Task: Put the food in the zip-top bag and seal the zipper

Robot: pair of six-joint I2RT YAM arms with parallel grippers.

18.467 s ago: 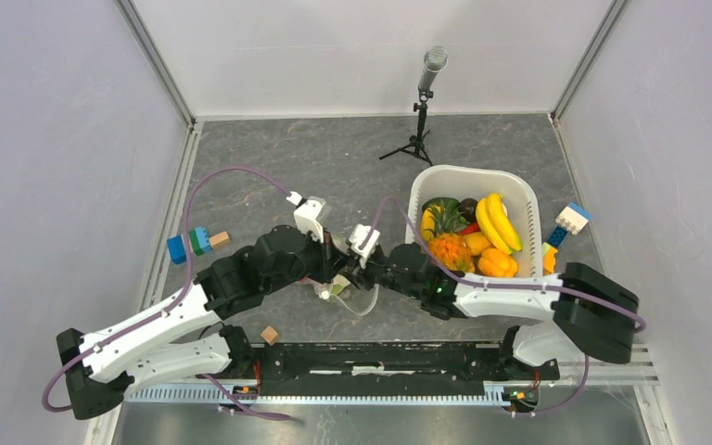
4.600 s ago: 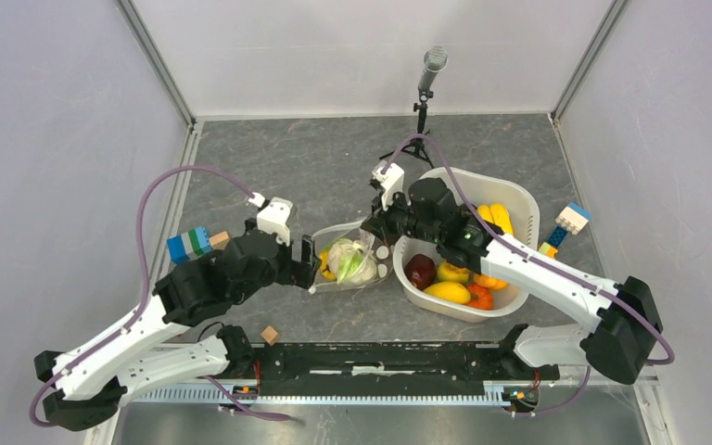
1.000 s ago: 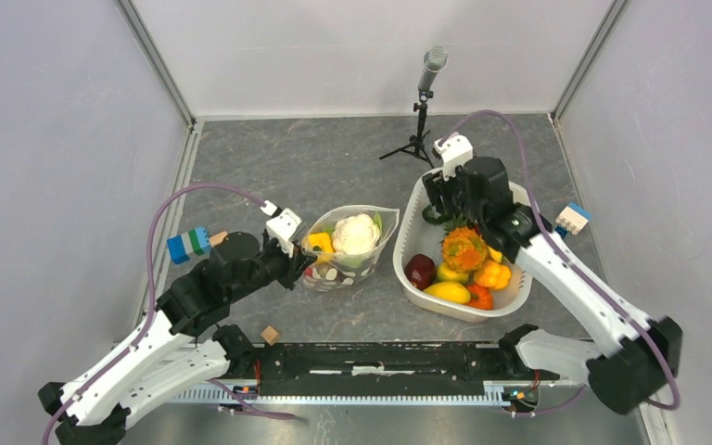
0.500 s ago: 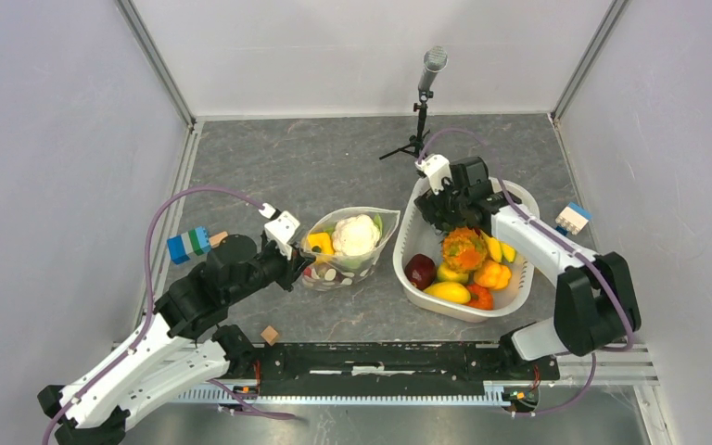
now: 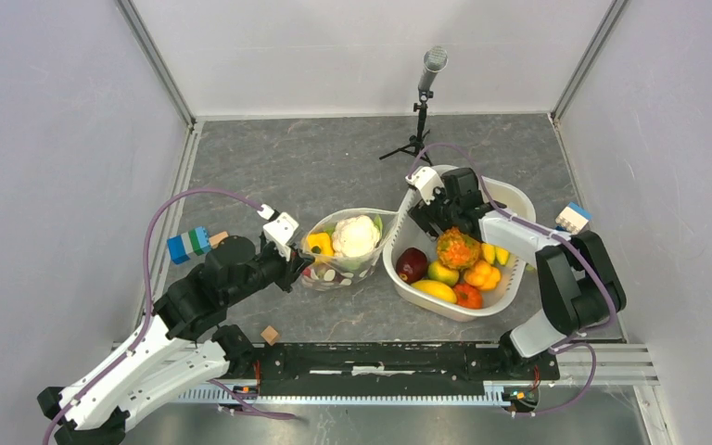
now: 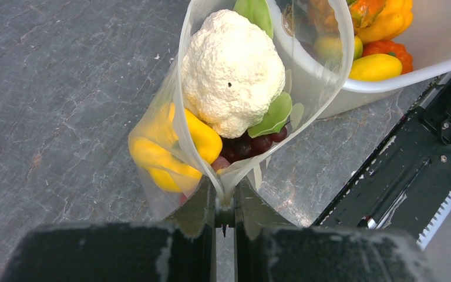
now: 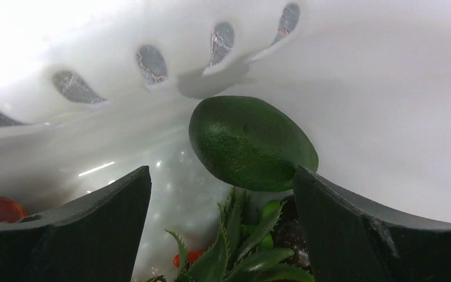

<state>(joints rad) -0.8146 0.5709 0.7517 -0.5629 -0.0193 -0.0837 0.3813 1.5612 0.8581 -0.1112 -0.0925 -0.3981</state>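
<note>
Nearest me, my left pincer (image 6: 224,200) is pinched tight on the rim of the zip-top bag (image 5: 338,275), holding its mouth agape on the counter (image 5: 269,167). The cauliflower (image 6: 232,70), yellow pepper (image 6: 197,138) and grapes (image 6: 252,145) sit inside, and the zipper (image 6: 177,100) is unsealed. Farther off, my right pincer (image 7: 221,176) gapes wide and empty over a green piece (image 7: 252,141) in the white basket (image 5: 510,197), where much food (image 5: 457,248) waits.

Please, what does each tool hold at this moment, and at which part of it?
The left tool pinches the zip-top bag at the end of its mouth edge. The open right tool holds nothing.
</note>
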